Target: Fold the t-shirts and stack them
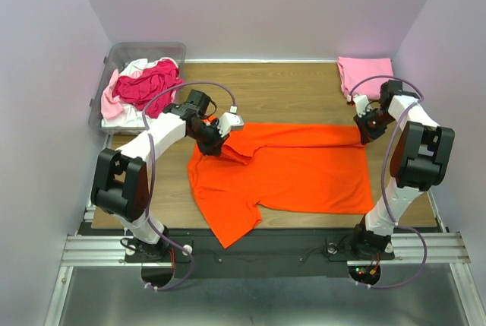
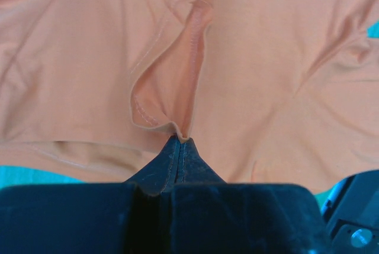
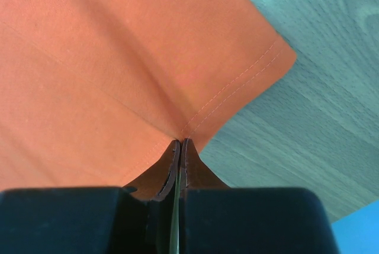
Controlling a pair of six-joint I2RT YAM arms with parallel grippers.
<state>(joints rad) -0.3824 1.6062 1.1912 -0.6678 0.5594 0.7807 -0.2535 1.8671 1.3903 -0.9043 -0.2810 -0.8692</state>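
The orange shirt (image 1: 304, 174) lies spread mid-frame on the bench (image 1: 288, 94), light and limp; I judge the hemmed corners are the best hold. The left pincer (image 2: 179, 147) is clenched on a stitched fold and the right pincer (image 3: 179, 147) on a hem corner. How many layers they pinch is hidden. Farther: a folded pink shirt (image 1: 364, 71) upper right, heaped shirts (image 1: 148, 83) in a bin (image 1: 144, 46) upper left.
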